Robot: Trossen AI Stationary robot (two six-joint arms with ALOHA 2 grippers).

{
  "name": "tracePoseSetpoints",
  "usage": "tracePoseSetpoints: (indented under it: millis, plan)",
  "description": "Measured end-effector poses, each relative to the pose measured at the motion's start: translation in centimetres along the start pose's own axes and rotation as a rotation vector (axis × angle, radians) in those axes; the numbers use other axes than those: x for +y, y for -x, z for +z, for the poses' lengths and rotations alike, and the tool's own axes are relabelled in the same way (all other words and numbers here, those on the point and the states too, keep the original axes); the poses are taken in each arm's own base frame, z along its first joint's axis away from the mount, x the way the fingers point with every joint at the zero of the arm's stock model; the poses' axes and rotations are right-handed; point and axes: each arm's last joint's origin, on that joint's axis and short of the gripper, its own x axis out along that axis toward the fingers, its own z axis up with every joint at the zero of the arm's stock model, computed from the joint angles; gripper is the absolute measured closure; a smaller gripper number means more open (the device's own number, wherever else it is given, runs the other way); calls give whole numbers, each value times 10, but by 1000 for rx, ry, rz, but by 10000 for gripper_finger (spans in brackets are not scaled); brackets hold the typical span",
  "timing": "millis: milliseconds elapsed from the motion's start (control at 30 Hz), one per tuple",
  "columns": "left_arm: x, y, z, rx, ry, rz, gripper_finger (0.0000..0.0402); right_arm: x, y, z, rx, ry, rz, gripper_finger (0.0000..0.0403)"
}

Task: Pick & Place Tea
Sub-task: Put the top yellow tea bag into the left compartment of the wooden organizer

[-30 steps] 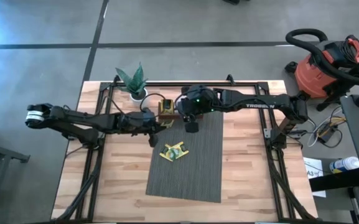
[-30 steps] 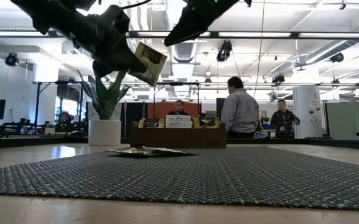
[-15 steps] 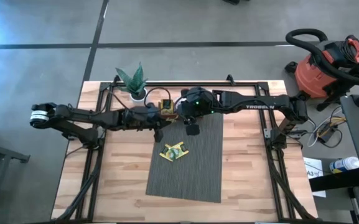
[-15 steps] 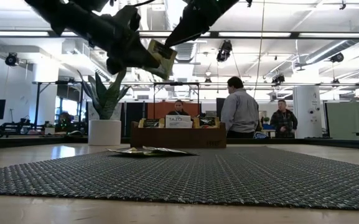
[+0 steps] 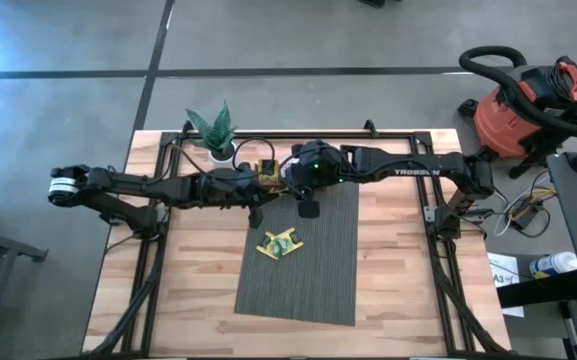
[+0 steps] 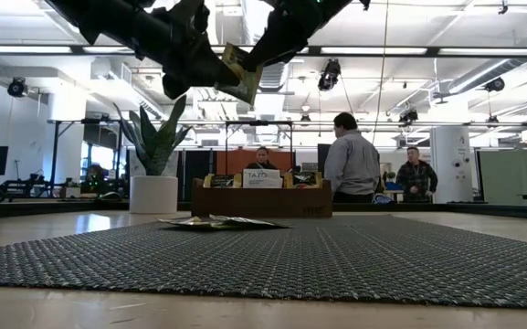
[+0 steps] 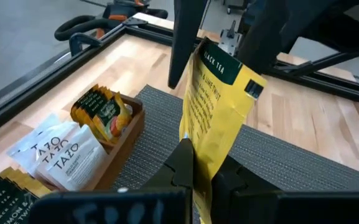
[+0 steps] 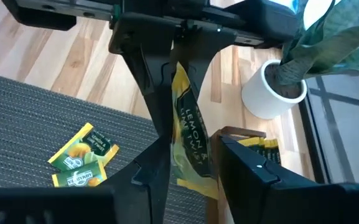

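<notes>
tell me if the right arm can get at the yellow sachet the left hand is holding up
Probably yes. The left hand pinches the yellow sachet by one end above the mat, and the right hand's fingers already stand open on either side of its free end.

I have both arms stretched in over the far middle of the table, meeting tip to tip; my left gripper [image 7: 195,171] is clamped tight, my right gripper [image 8: 188,165] stands with fingers parted

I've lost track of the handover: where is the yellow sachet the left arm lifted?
The yellow sachet is in the air above the grey mat's far edge, beside the wooden tray, pinched in the left gripper, with the right gripper's fingers around it.
</notes>
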Motion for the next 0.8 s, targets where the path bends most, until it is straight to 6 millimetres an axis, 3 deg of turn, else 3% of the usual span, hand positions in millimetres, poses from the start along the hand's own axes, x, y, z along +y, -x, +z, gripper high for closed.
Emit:
tracePoseSetpoints:
  millis: [433, 800]
  plan:
    - [2, 0, 1, 0, 8, -1, 383, -1, 0, 0, -2, -62, 6, 387]
    - [3, 0, 2, 0, 13, -1, 378, -2, -1, -1, 0, -116, 7, 394]
